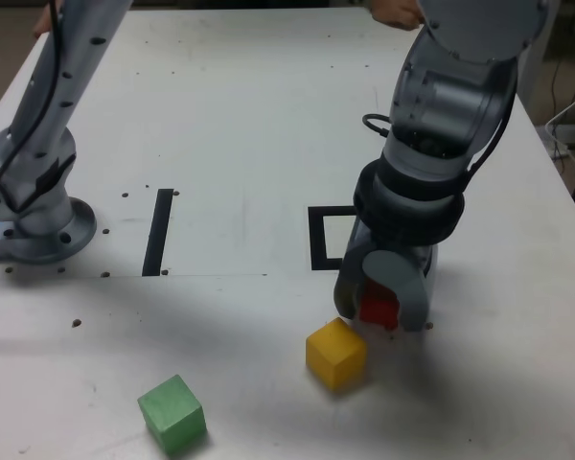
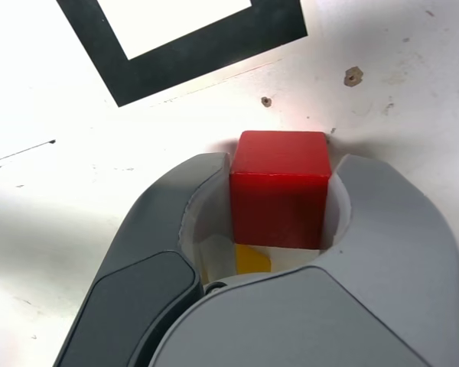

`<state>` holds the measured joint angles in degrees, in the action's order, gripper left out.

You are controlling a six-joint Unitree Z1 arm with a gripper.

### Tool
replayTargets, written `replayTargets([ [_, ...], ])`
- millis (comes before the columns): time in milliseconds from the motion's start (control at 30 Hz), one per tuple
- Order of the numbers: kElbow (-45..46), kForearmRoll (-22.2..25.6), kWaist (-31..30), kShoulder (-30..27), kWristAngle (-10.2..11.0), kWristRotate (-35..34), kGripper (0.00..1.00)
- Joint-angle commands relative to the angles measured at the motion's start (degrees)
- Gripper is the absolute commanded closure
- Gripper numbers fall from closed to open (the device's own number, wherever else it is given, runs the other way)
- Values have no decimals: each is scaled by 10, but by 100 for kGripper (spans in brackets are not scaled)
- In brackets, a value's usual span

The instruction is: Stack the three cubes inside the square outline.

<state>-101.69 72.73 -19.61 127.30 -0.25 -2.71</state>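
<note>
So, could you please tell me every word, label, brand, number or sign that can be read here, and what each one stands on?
There is none that I can read: the red cube, yellow cube, green cube, gripper and table show no legible text.

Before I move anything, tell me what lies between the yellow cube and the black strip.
Bare table lies between the yellow cube and black strip in the exterior view.

The thick black square outline (image 2: pixel 214 40) is cut by the wrist view's top edge; the small yellow cube (image 2: pixel 252 260) is mostly hidden.
</note>
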Motion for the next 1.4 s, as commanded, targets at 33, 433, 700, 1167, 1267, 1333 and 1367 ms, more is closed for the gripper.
replayTargets([
  [33,-4,1,1,-7,-1,0,74],
  [433,42,2,35,-77,16,11,74],
  [700,88,-7,89,-103,31,18,74],
  [1167,146,-62,157,-95,21,44,74],
  [1267,148,-65,159,-95,11,47,74],
  [1333,150,-66,157,-95,4,47,74],
  [1367,151,-67,155,-95,1,47,74],
])
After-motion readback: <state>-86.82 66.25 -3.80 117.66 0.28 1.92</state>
